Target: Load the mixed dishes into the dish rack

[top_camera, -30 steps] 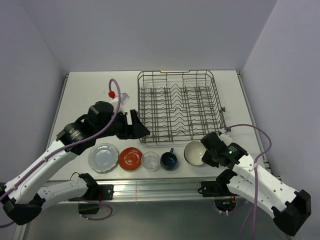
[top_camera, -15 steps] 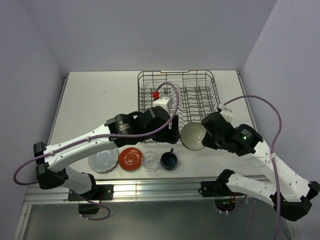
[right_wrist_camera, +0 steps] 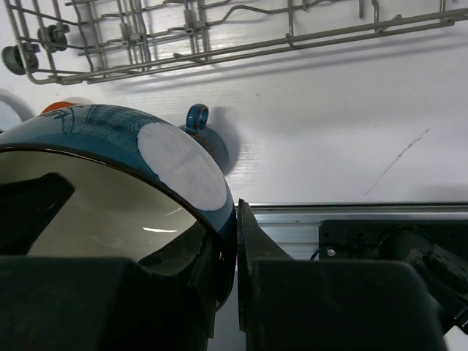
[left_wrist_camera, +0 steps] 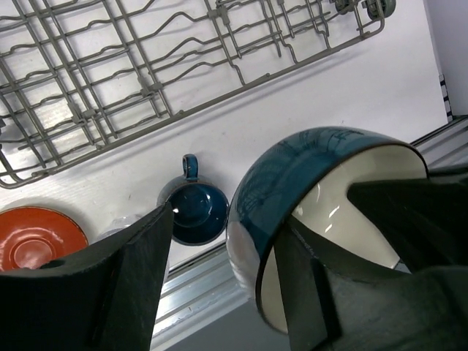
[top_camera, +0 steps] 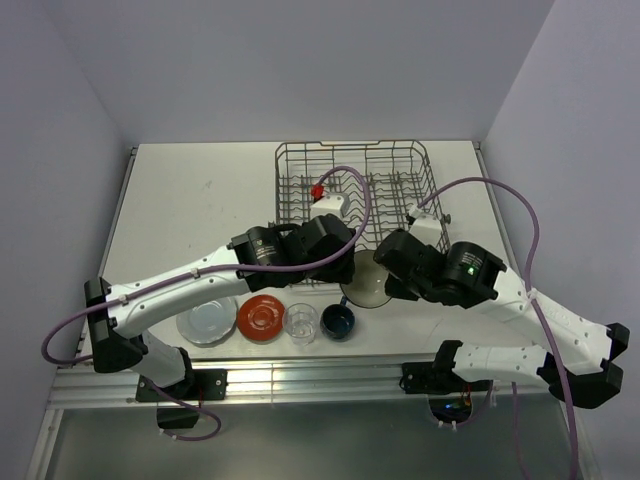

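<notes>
Since we see no dish standing in the dish rack (top_camera: 400,200) at the back of the table (top_camera: 180,200), we judge the loading barely begun: the pale blue-grey plate (top_camera: 207,320), red-orange plate (top_camera: 262,316), clear glass tumbler (top_camera: 300,321) and dark blue mug (top_camera: 338,321) sit in a row along the table's near edge. Only the cream bowl (top_camera: 362,282) is off the surface, tilted just in front of the rack's near side, its rim pinched in the right gripper (right_wrist_camera: 235,234). The left gripper (left_wrist_camera: 223,234) has its fingers apart astride the bowl's wall, not clamped on it.

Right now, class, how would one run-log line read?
right gripper: shut on cream bowl | left gripper: open, straddling bowl rim | dish rack: empty | dark blue mug: on table
</notes>
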You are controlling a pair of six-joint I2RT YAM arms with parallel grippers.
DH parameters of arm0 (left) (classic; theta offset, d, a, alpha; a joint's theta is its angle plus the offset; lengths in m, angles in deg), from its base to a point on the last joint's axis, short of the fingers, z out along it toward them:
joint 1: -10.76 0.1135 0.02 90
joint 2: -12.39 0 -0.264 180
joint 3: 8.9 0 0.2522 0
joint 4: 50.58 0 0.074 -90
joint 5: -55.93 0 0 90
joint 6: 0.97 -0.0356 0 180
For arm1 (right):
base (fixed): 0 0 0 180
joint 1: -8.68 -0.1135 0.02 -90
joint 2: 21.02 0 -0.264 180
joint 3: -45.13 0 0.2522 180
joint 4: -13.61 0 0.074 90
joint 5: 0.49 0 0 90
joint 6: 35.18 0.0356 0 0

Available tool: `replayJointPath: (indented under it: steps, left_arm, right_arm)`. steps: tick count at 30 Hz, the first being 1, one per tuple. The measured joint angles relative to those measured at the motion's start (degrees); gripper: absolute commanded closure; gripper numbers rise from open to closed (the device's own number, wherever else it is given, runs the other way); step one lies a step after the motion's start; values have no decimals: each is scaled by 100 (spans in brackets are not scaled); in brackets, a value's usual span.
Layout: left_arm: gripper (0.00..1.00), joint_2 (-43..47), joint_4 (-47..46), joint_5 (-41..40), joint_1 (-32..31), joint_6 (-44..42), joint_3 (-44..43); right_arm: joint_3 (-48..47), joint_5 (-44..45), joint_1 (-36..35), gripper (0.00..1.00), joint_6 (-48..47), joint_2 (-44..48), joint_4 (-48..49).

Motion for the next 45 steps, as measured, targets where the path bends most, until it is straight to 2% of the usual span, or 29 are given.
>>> replayJointPath:
  steps: [1,2,6,11,14,17,21,22,24,27,28,37,45]
  left_arm:
    - [43,-22,-4,2,0,4,0]
    - [50,-39,-17,2,0,7,0]
    - [69,-109,-201,85,-17,61,4]
    - [100,-229,-188,155,-20,-153,87]
    - [100,-354,-227,144,20,-160,131]
    - [100,-304,-356,175,66,-168,273]
    - [100,72,-968,490,232,-212,831]
    - [100,247,-1226,678,332,-243,1067]
    - [100,553,-1574,1001,529,-306,1473]
    - [100,946,-1943,1685,940,-304,1965]
    - [100,1075,-2031,1886,1067,-319,2074]
    - [100,1458,-2623,2721,1471,-319,2461]
    - [100,1792,-3169,3274,1668,-127,3042]
  right_arm:
    - [-31,22,-42,100,20,0,0]
    - [-59,46,-72,100,37,0,-4]
    - [-146,188,-173,100,74,-39,-50]
    - [-291,361,-308,100,11,-157,-122]
    - [-341,483,-330,99,-20,-297,-216]
    - [-341,529,-332,93,-83,-352,-203]
    - [-295,557,-343,86,-221,-227,31]
    - [-245,551,-350,66,-262,-149,160]
    - [-140,474,-369,56,-291,76,540]
    - [-37,400,-417,29,-428,592,1141]
    - [0,374,-417,1,-487,785,1266]
    - [-42,269,-422,0,-986,1381,1606]
    - [748,-184,-422,0,-1182,2396,2218]
